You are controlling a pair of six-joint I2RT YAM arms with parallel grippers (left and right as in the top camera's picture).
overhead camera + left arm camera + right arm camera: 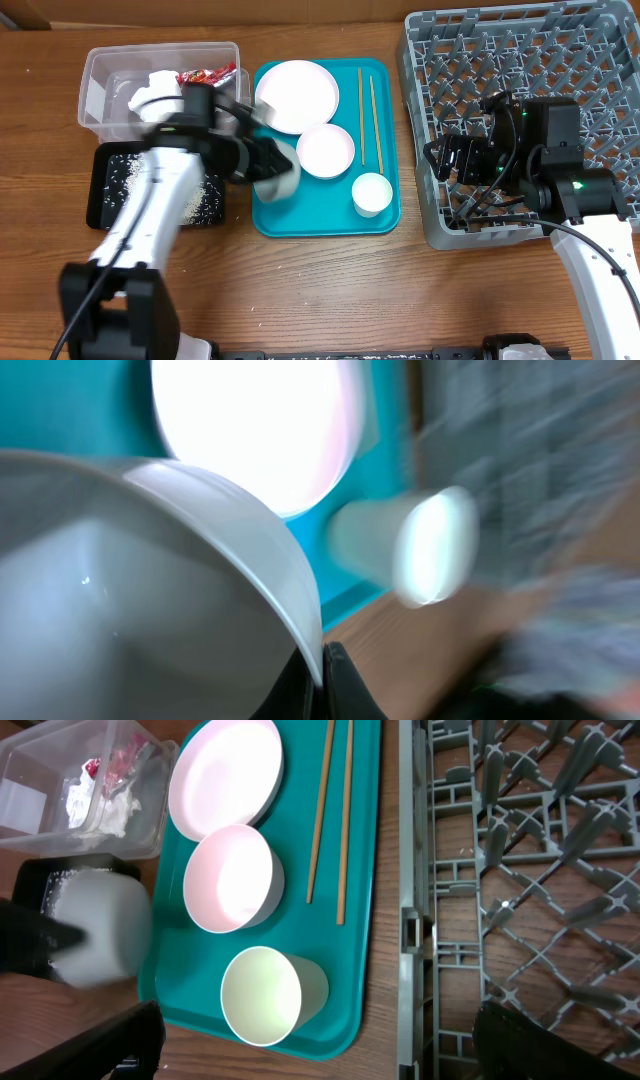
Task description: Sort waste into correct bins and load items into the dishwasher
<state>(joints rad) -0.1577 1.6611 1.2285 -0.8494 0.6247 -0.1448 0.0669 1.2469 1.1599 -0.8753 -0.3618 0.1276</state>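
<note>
My left gripper (262,160) is shut on the rim of a white bowl (280,172) and holds it tilted over the left side of the teal tray (325,222). The pinched rim shows in the left wrist view (322,678), with the bowl (190,560) filling the lower left of the frame. The white plate (297,95), second bowl (326,150), cup (372,193) and chopsticks (367,115) lie on the tray. My right gripper (450,160) is open and empty over the grey dish rack's (520,60) left edge. Its wrist view shows the cup (265,995) standing on the tray.
The clear tub (100,70) at the back left holds the white napkin (155,90) and the red wrapper (205,75). The black tray (105,190) in front of it holds scattered rice (200,200). Bare wooden table lies along the front.
</note>
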